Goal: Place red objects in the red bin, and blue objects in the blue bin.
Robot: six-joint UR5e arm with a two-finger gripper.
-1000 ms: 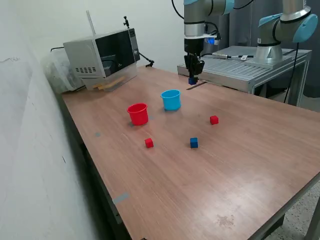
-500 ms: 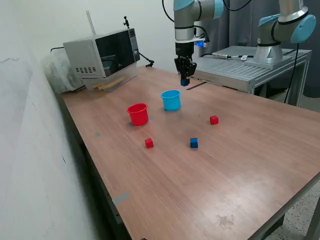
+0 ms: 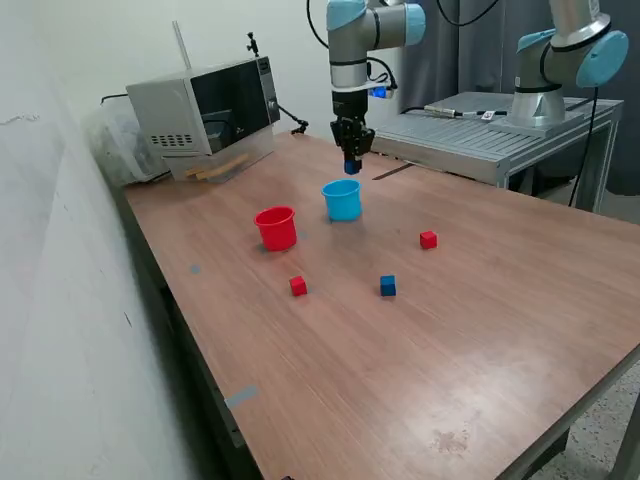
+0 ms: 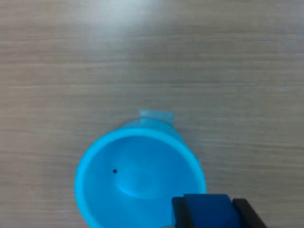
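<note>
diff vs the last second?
The hand, shut on a dark blue cube, travelled toward the exterior view's left, from near the metal platform to just above the blue bin. The grip held throughout. The red bin, two red cubes and the other blue cube stayed put.

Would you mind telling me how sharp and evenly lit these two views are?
Exterior view: sharp, soft even light, faint sheen on the table. Wrist view: pale glare on the wood, light blue bin slightly soft, the tool with its dark blue cube blurred at the frame's edge.
</note>
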